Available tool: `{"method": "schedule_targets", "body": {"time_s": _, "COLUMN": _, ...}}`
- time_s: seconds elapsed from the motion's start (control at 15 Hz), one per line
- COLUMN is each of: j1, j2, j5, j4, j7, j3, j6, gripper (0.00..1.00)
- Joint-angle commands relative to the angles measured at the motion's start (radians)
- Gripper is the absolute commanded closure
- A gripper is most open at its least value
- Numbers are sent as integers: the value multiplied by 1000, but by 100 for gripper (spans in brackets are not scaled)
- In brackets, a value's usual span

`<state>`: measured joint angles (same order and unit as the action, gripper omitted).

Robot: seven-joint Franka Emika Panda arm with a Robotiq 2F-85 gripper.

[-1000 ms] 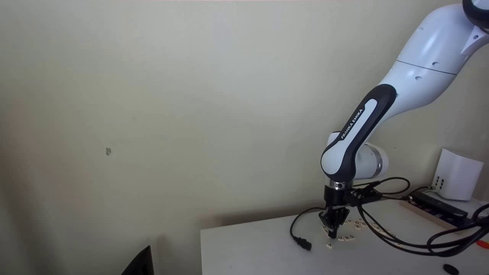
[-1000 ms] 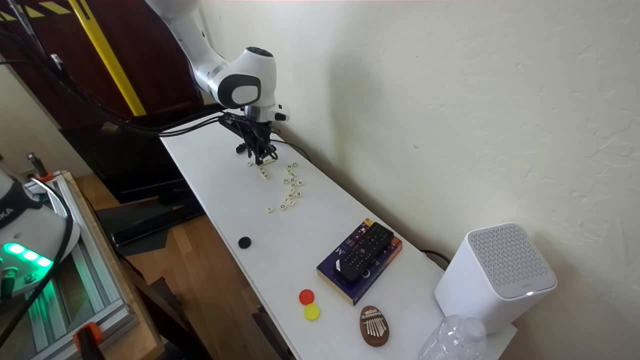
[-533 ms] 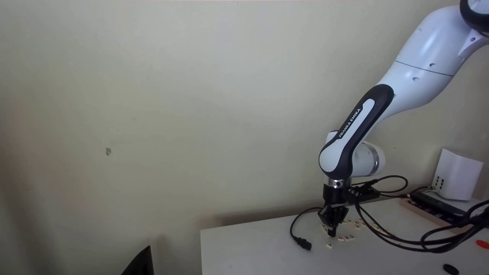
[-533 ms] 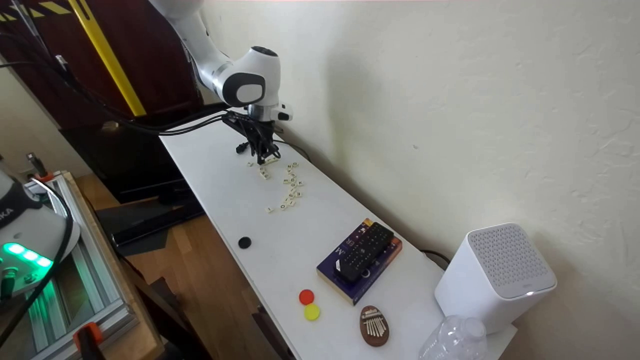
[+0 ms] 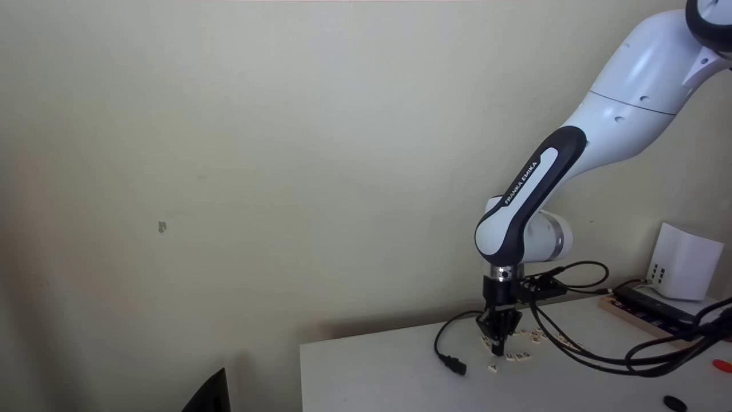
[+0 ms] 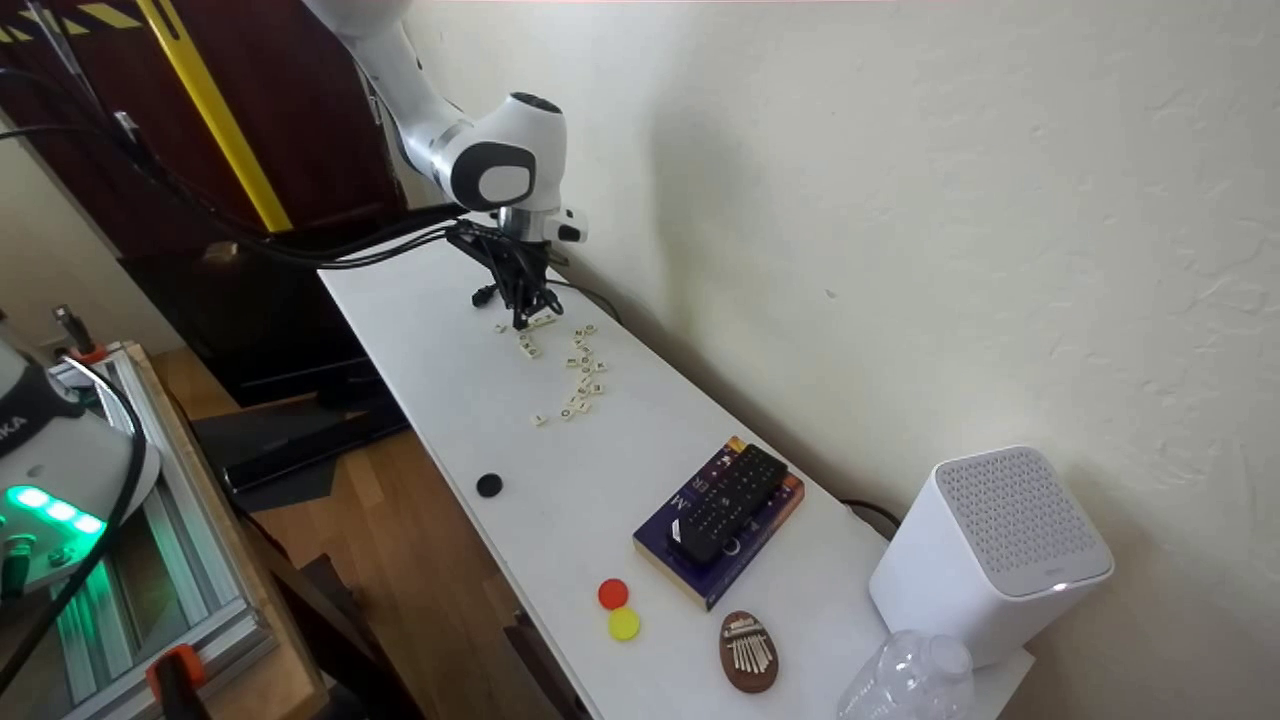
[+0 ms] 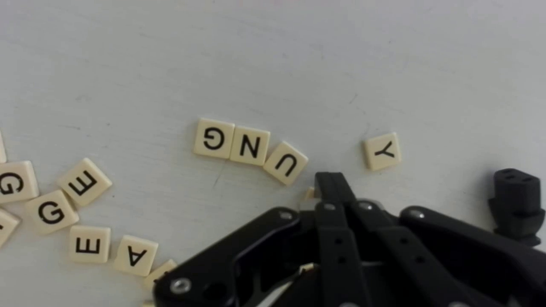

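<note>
Wrist view: saw jaws pressed together, fingertips [image 7: 324, 186] near the U tile [image 7: 286, 163], toward the wall-side edge of the bench [image 5: 366, 377]; noted N tile [image 7: 250, 146] and G tile [image 7: 214, 138] beside it, Y tile [image 7: 382, 151] apart, black plug [image 7: 517, 204] farther off.

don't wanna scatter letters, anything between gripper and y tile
Nothing visible: in the wrist view, only white tabletop shows between the shut gripper and the Y tile; the U tile lies on the gripper's other side.
</note>
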<state>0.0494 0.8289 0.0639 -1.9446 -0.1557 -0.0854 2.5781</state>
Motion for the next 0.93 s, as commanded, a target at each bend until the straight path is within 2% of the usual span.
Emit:
{"method": "schedule_targets", "body": {"time_s": 0.0, "j1": -8, "j2": 56, "j5": -11, "j4": 13, "j7": 10, "j3": 6, "j6": -5, "gripper": 100}}
{"method": "schedule_targets", "body": {"time_s": 0.87, "j1": 3, "j2": 37, "j5": 4, "j4": -30, "j7": 8, "j3": -7, "j6": 13, "gripper": 100}}
